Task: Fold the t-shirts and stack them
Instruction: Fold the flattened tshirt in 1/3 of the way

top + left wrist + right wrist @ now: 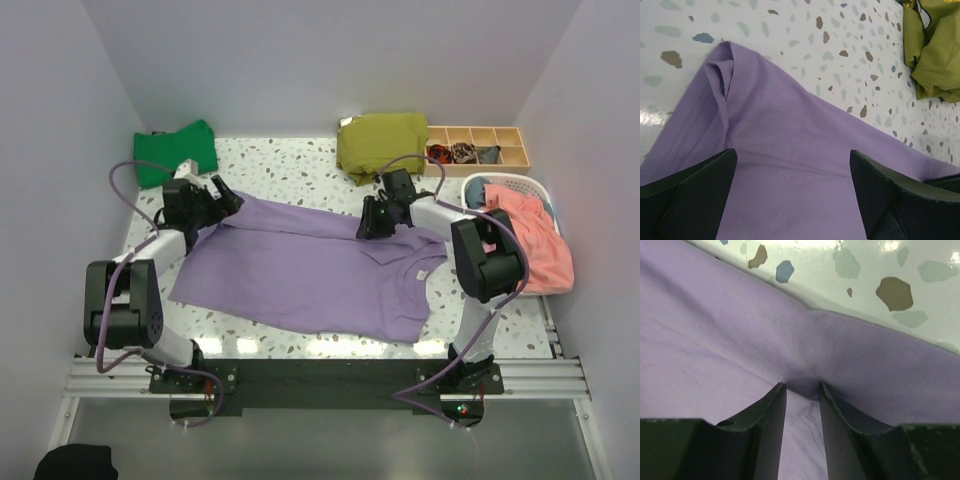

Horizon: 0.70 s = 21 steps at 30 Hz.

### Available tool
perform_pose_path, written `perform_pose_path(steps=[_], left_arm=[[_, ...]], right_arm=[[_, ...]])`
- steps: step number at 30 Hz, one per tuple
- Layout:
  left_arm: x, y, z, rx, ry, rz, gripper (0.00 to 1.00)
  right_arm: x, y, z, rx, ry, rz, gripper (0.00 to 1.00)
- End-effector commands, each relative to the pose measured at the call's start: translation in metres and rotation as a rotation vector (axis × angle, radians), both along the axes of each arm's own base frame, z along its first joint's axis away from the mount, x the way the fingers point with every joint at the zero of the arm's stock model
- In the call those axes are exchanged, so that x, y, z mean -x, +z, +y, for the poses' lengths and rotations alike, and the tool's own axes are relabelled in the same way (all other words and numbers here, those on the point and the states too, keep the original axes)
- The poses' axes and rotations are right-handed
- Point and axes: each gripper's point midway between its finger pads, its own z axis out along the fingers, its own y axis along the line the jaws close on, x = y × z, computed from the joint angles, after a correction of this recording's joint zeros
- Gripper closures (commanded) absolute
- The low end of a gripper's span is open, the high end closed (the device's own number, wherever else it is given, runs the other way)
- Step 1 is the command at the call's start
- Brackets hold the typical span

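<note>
Jaws on my left gripper [792, 165] stand wide apart with nothing between them, hovering just above the lavender t-shirt [300, 270] at its far left corner. My right gripper [802, 387] is set narrow, its fingertips [777, 392] pressed into the near edge of the shirt's folded strip, where the cloth puckers into the gap. I cannot tell whether it is pinched or only touched.

The shirt lies spread across the terrazzo table [290, 165], neck label to the right, with a fold running along the far side. I judge this to be the let-go after laying that fold. To do it well, I would open the right side fully before lifting, then raise both arms straight up so no fingertip drags the edge. The green t-shirt [175, 150] sits at the far left corner, well apart.
</note>
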Motion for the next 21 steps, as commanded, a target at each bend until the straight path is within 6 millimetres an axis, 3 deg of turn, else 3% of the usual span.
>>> perform_pose_path(steps=[1,6,10,14,21], left_arm=[[0.021,-0.003,0.028,-0.035,0.154,0.027,0.0],[0.033,-0.014,0.038,-0.051,0.224,0.077,0.0],[0.03,-0.014,0.031,-0.021,0.195,0.065,0.0],[0.028,-0.034,0.021,0.026,0.165,0.097,0.01],[0.011,-0.044,0.014,0.133,0.195,0.043,0.23]], right_arm=[[0.011,0.003,-0.021,0.084,-0.014,-0.003,0.62],[0.014,0.003,-0.02,0.078,-0.012,-0.004,0.62],[0.014,0.004,-0.022,0.083,-0.013,-0.006,0.62],[0.014,0.004,-0.021,0.082,-0.012,-0.011,0.62],[0.014,0.0,-0.021,0.082,-0.007,-0.004,0.62]])
